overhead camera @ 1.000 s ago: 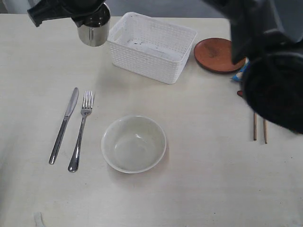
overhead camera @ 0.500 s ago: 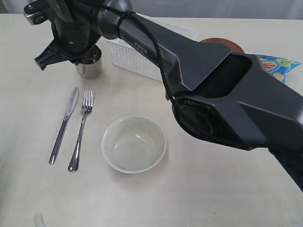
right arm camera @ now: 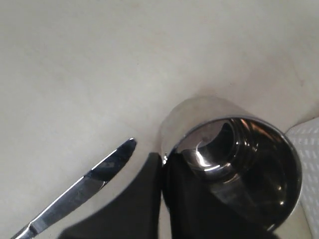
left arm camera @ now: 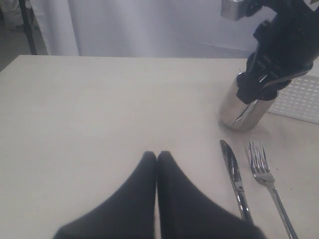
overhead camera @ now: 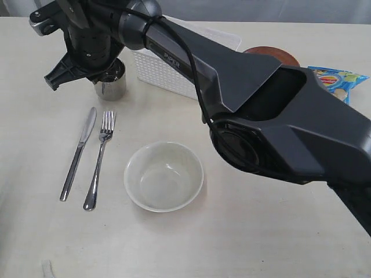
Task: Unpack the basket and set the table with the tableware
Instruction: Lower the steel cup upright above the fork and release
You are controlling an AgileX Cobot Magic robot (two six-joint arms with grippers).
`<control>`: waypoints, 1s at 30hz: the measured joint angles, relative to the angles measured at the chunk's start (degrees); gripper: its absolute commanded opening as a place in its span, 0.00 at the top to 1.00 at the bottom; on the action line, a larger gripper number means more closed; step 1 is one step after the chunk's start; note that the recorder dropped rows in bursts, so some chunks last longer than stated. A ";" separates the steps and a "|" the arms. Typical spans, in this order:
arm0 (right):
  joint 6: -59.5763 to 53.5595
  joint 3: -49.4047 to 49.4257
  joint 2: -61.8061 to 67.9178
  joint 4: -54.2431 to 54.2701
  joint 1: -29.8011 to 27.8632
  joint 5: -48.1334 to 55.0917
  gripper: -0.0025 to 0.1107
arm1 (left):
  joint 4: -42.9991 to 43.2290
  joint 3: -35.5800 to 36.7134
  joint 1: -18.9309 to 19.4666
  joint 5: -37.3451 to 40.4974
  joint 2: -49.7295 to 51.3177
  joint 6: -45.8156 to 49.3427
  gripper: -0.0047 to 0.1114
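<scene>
My right gripper (right arm camera: 163, 159) pinches the rim of the shiny cup (overhead camera: 110, 84).

One of my jaws sits inside the cup and the other outside, almost shut, with the thin metal wall between them. The cup is round, smooth steel like a mirror, and it stands upright on the pale table (overhead camera: 174, 243) in the upper left of the outside view, just beside the white plastic basket (overhead camera: 156, 72) full of little holes. Below the cup lie a steel knife (overhead camera: 78, 153) and fork (overhead camera: 99, 159), side by side, and a round pale bowl (overhead camera: 164, 175) sits near them. A brown plate (overhead camera: 268, 51) and a blue chip bag (overhead camera: 336, 78) peek out at the upper right. My dark arm (overhead camera: 249, 87) says "PIPER". The jaws of my left gripper (left arm camera: 157, 155) are pressed together and hold nothing.
</scene>
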 measured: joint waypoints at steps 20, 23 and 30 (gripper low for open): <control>-1.80 -0.11 0.95 1.53 0.00 -1.17 0.61 | 0.00 0.00 0.00 0.00 0.00 0.00 0.96; -1.80 -0.11 0.95 1.49 0.00 -1.41 0.61 | 0.00 0.00 0.00 0.00 0.00 0.00 0.96; -1.93 -0.46 0.23 1.26 0.00 -1.89 0.61 | 0.00 0.00 0.00 0.00 0.00 0.00 0.96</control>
